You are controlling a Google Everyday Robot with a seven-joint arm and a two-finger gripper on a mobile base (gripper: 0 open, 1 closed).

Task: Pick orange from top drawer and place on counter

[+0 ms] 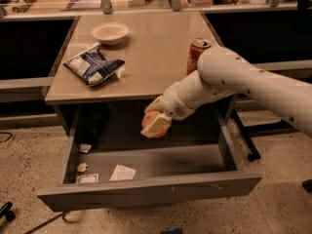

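My gripper is shut on the orange, holding it in the air above the open top drawer, just below and in front of the counter's front edge. My white arm reaches in from the right and hides part of the fruit. The drawer is pulled out, its grey floor holding paper scraps. The beige counter lies above it.
On the counter stand a red soda can at the right, a blue-and-white snack bag at the left and a pale bowl at the back. A cluttered bench runs behind. Speckled floor surrounds the drawer.
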